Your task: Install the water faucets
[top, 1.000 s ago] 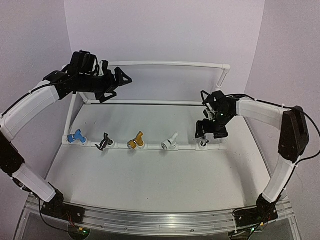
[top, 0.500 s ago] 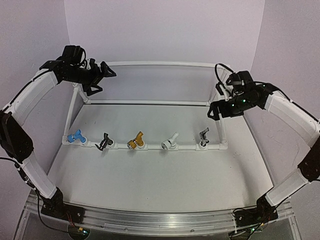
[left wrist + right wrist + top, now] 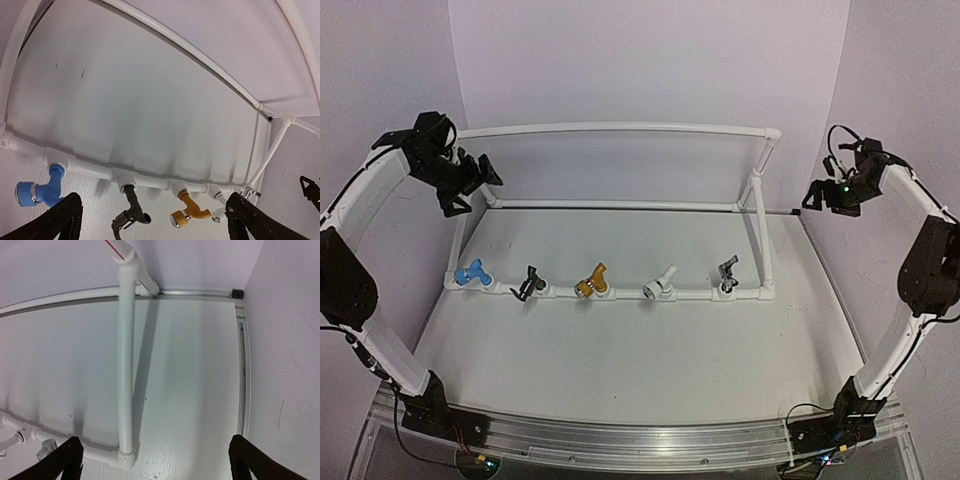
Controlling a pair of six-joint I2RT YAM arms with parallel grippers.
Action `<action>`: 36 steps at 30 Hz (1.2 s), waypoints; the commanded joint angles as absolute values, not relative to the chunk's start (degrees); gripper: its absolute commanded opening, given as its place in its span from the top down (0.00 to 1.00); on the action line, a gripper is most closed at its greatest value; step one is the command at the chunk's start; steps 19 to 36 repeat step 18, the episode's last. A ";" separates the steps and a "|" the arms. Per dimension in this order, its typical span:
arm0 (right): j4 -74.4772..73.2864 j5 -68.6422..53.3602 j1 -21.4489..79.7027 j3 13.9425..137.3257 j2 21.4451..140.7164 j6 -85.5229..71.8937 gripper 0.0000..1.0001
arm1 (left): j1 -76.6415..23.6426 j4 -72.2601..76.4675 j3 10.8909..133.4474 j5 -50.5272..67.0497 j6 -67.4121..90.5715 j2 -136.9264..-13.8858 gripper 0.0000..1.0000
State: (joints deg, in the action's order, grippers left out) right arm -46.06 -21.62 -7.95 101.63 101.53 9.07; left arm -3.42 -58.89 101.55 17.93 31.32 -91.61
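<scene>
All five water faucets stand in a row on the front rail of the white pipe frame (image 3: 620, 128): blue faucet (image 3: 472, 273) at the rail's left end, then black faucet (image 3: 529, 283), gold faucet (image 3: 592, 283), white faucet (image 3: 661, 283) and silver faucet (image 3: 727, 270) beside the right corner post. The left gripper (image 3: 470, 185) hangs outside the frame's left rear corner and the right gripper (image 3: 817, 197) outside its right rear corner, both with jaws spread wide and holding nothing. The installing looks finished, or in its closing step. The next move seems to call only for checking that each fitting is fully seated, then parking the arms. The top view alone shows the whole row and both arms. The left wrist view shows, close up, the blue, black and gold fittings plugged into the rail's tees. The right wrist view shows mostly the right post, with only the white and silver tips at its lower left edge.
</scene>
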 commanded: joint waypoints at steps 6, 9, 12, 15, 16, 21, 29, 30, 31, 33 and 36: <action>-45.06 -31.27 -8.35 87.39 95.28 13.73 0.02 | -3.52 -58.83 84.93 12.52 33.89 -75.77 0.00; -44.13 -31.97 -8.34 84.75 93.66 13.19 0.02 | -3.52 -58.66 82.92 11.98 35.38 -74.06 0.00; -44.12 -32.25 -8.35 84.06 92.96 13.34 0.02 | -3.50 -58.81 82.30 11.68 36.19 -73.72 0.00; -44.12 -33.11 -8.34 83.72 92.42 13.31 0.02 | -3.51 -58.44 82.35 11.70 36.79 -73.97 0.00; -44.12 -33.28 -8.34 83.61 92.30 13.28 0.02 | -3.51 -58.08 82.44 11.74 37.03 -74.07 0.00; -44.16 -33.35 -8.34 83.47 91.88 13.38 0.02 | -3.52 -57.45 82.76 11.75 37.22 -74.20 0.00; -44.16 -33.35 -8.34 83.47 91.88 13.38 0.02 | -3.52 -57.45 82.76 11.75 37.22 -74.20 0.00; -44.16 -33.35 -8.34 83.47 91.88 13.38 0.02 | -3.52 -57.45 82.76 11.75 37.22 -74.20 0.00; -44.16 -33.35 -8.34 83.47 91.88 13.38 0.02 | -3.52 -57.45 82.76 11.75 37.22 -74.20 0.00; -44.16 -33.35 -8.34 83.47 91.88 13.38 0.02 | -3.52 -57.45 82.76 11.75 37.22 -74.20 0.00; -44.16 -33.35 -8.34 83.47 91.88 13.38 0.02 | -3.52 -57.45 82.76 11.75 37.22 -74.20 0.00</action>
